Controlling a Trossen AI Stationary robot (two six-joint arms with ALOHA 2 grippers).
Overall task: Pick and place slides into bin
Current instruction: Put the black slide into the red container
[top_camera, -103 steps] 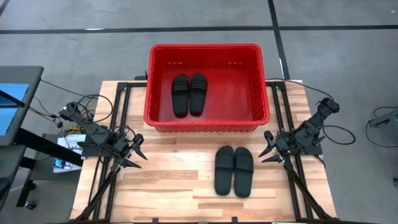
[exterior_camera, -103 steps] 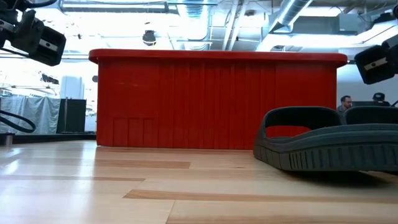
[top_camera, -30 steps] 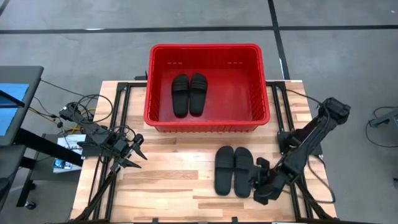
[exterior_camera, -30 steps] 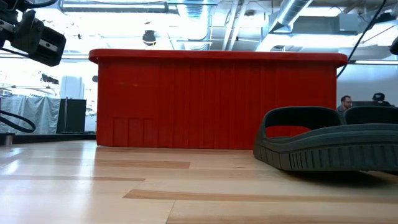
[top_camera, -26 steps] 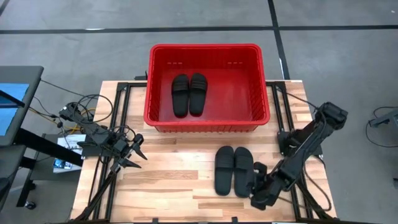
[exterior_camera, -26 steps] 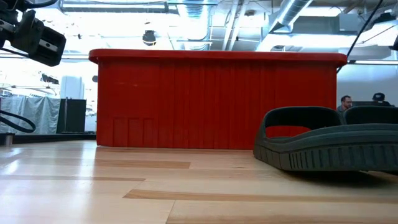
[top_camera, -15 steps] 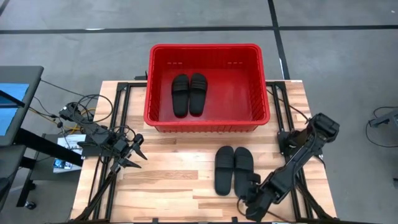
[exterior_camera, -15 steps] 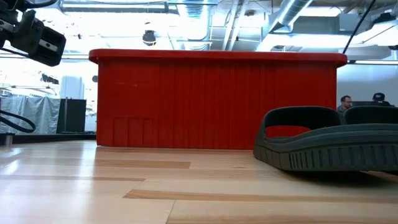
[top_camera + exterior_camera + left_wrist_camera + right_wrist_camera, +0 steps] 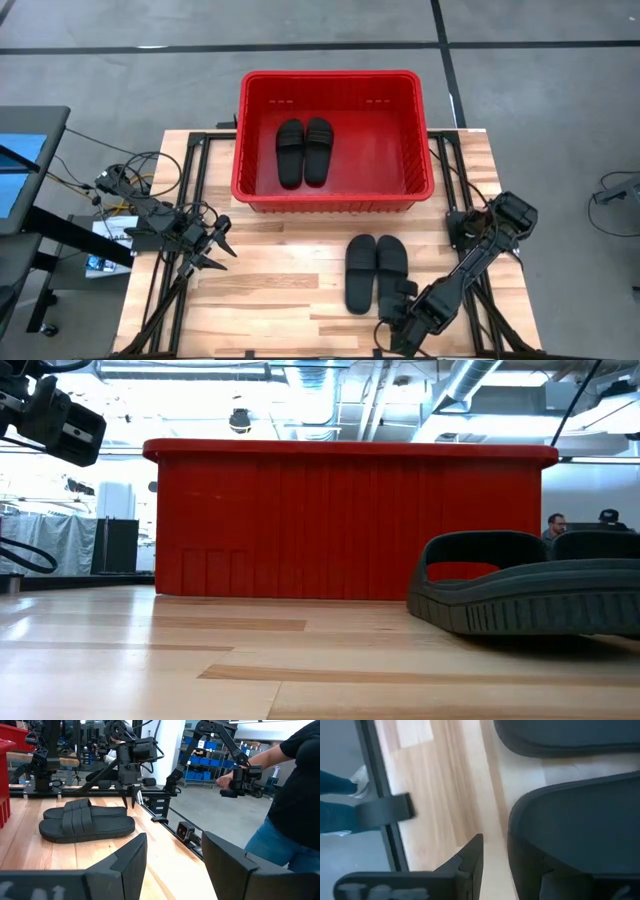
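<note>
The right tool (image 9: 398, 322), open, sits at the near end of the right slide (image 9: 391, 275), whose long axis points toward the bin (image 9: 335, 200); contact is probably not yet made. The left tool (image 9: 218, 245) waits open, well apart.

You won't find any readable text, label, brand, number or sign on anything in these views.

Bright, even overhead light with soft shadows; the right wrist view is motion-blurred.
</note>
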